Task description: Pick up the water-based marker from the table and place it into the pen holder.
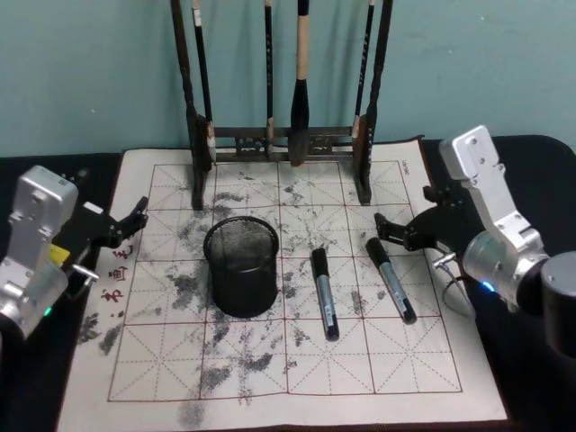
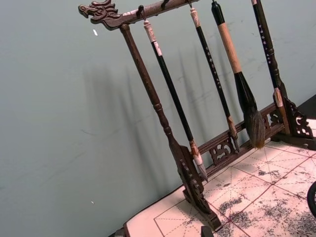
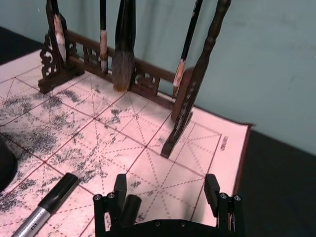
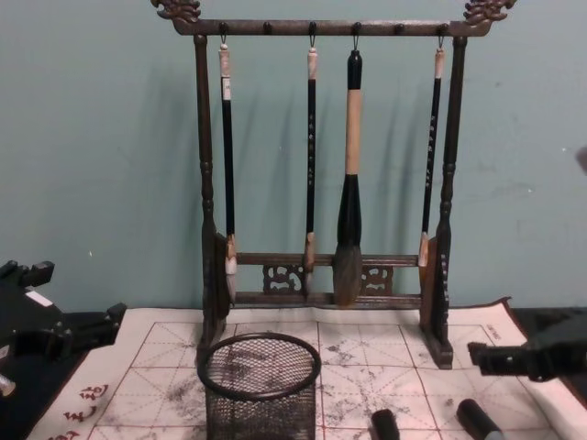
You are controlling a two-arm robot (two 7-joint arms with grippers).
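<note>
1. Left gripper (image 1: 129, 223): middle left of the head view, over the left edge of the white felt grid mat blotched with grey ink (image 1: 270, 387). Its fingers are spread with nothing between them. It looks parked.
2. Pen holder, a small round black wire-mesh cup with a solid rim (image 1: 240, 270): upright on the mat, centre-left of the head view. It stands in front of the tall dark wooden rack of hanging calligraphy brushes (image 1: 279, 135). No pen stands in it.
3. Two black-and-silver cylindrical markers lie flat on the mat to the right of the cup, roughly parallel and not touching.
   - The near marker (image 1: 324, 293) lies just beside the cup but clear of it.
   - The far marker (image 1: 391, 281) lies further right.
   - The labels are too small to tell which one is water-based.
4. Right gripper (image 1: 389, 231): middle right of the head view, fingers spread and empty, low over the upper end of the far marker. In the right wrist view that dark cap end sits just beside one finger (image 3: 120, 190).
5. Handling (judgement):
   - The marker is probably light and rigid, with a smooth plastic barrel.
   - It is likely to roll on the felt if nudged, and to pivot in a tip-only pinch.
   - Best hold is across the barrel near mid-length, with the fingers square to it.
   - It must then be tipped upright to enter the cup's mouth.
</note>
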